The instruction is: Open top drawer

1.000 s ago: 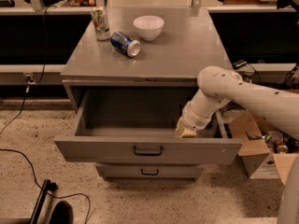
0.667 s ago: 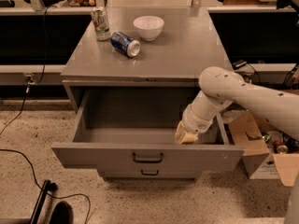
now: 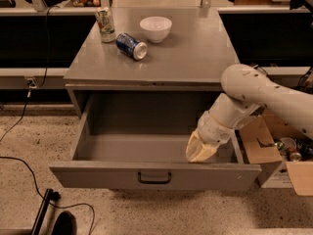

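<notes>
1. Camera view: our gripper [image 3: 199,150] hangs inside the top drawer [image 3: 154,176], by its front right corner.
2. We cannot tell whether it is open or closed.
3. That drawer stands pulled out under the desk's [image 3: 195,53] front edge.

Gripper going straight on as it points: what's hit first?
Probably the floor of the open grey top drawer, just behind its front panel; the cream gripper points down into it.

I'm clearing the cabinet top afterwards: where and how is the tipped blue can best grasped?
Grip the blue can across its barrel's middle, coming from above: it lies on its side. The tool is inside the open top drawer, right front.
</notes>
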Action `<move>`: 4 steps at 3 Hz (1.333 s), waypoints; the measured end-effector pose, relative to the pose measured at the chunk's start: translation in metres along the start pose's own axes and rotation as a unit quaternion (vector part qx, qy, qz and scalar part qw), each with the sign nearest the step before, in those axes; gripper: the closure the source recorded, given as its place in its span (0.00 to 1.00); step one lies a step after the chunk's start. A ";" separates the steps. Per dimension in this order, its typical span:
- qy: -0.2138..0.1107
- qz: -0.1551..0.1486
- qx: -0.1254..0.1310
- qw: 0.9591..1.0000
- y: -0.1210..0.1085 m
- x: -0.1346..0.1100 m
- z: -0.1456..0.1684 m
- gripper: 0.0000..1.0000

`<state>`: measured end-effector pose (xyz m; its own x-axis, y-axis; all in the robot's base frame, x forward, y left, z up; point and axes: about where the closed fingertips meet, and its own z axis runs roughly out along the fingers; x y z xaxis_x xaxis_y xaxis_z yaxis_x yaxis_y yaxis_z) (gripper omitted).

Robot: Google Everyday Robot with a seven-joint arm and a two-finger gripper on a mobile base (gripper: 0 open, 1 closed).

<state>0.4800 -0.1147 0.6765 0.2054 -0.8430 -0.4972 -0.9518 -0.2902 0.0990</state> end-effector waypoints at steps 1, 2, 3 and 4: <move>-0.020 -0.017 -0.030 0.999 0.028 -0.013 -0.008 1.00; -0.032 -0.027 -0.033 0.999 0.039 -0.018 -0.020 1.00; -0.073 -0.022 0.050 0.996 0.030 -0.015 -0.070 1.00; -0.086 -0.015 0.120 0.989 0.021 -0.016 -0.107 1.00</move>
<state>0.4813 -0.1559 0.7782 0.2119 -0.7399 -0.6385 -0.9768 -0.1809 -0.1145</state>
